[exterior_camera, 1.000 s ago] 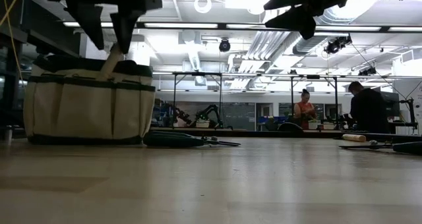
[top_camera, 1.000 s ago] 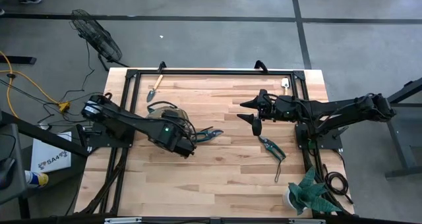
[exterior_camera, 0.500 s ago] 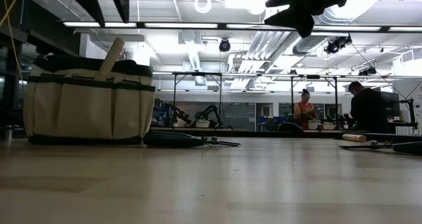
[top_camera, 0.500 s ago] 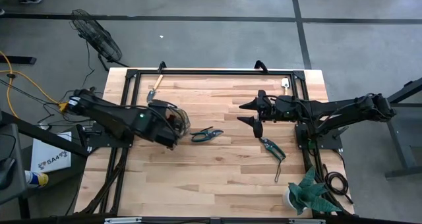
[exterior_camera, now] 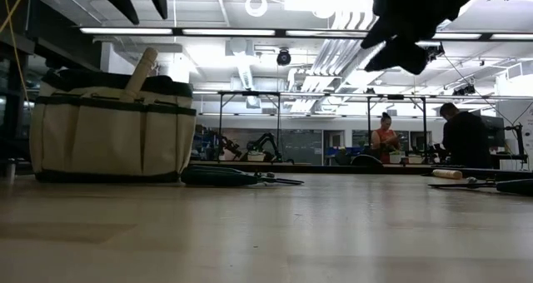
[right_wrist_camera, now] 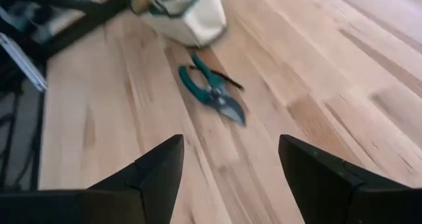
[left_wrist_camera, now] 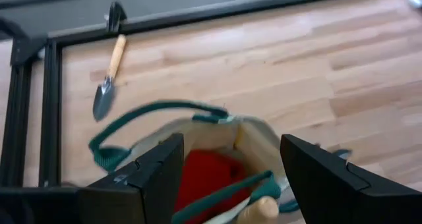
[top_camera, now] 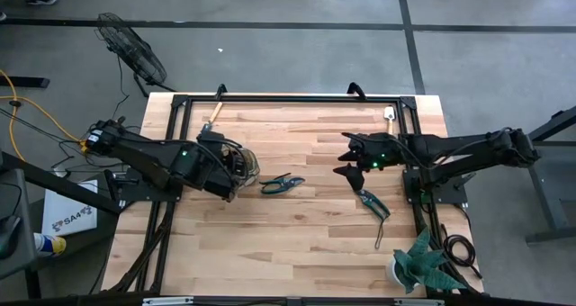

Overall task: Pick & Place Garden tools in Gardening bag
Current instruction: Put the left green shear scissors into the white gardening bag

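A pale butcher-block table (top_camera: 297,216) in a black frame fills my working space, with a big workshop beyond it under strip lights and two people far off at benches. My left gripper (left_wrist_camera: 231,168) hangs just above the gardening bag (exterior_camera: 112,126), its fingers spread wide and holding nothing; looking down past them I see the red glove-like item (left_wrist_camera: 211,174) lying inside and a wooden handle (exterior_camera: 139,73) poking up over the rim. The bag is soft fabric and would sag or slide if nudged, so I want drops made from above, not pushes. My right gripper (top_camera: 346,157) hovers over the middle-right of the table, fingers likewise apart and empty. Beside the bag lie green-handled pruning shears (right_wrist_camera: 210,90), flat on the wood, blades pointing away from it. A second pair of pruners (top_camera: 370,201) lies near my right gripper, towards the potted plant (top_camera: 421,263) at the corner. Two small trowels wait at the far edge: one behind the bag (left_wrist_camera: 109,79), one at the right corner (top_camera: 390,115). The shears look stiff, fairly light and slick on the metal; I judge the best hold is across both handles close to the pivot, so they neither swing nor spring open.
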Action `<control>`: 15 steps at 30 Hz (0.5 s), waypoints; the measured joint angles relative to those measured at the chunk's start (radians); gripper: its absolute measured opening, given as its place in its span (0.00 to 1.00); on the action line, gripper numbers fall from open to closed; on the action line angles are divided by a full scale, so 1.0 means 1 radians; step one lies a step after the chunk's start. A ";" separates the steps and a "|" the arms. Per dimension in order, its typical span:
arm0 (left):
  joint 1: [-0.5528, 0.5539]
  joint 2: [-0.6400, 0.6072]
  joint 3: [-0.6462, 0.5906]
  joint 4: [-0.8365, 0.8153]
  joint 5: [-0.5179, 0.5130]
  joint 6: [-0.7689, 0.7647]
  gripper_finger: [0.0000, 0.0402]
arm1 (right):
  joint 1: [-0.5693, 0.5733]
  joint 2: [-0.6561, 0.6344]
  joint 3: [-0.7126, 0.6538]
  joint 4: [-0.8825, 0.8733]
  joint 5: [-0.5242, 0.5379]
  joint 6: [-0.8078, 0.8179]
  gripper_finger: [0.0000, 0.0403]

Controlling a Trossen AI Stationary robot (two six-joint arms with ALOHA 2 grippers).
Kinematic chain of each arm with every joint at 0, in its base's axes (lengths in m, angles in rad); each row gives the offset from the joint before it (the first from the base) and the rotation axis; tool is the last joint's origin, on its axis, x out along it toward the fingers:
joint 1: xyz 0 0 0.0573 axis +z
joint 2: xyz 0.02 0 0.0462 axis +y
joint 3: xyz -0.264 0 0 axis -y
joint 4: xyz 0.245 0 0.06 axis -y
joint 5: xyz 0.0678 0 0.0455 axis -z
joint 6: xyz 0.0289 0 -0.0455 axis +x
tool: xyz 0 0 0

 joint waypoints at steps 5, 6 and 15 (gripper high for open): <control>0.001 -0.026 -0.002 -0.002 -0.081 0.067 0.61 | -0.006 0.005 0.054 -0.166 0.001 0.071 0.60; 0.001 -0.033 -0.002 -0.006 -0.100 0.081 0.61 | -0.008 0.006 0.061 -0.193 -0.001 0.111 0.60; 0.000 -0.124 -0.003 0.006 -0.215 0.261 0.61 | 0.012 0.100 0.065 -0.352 -0.109 0.487 0.60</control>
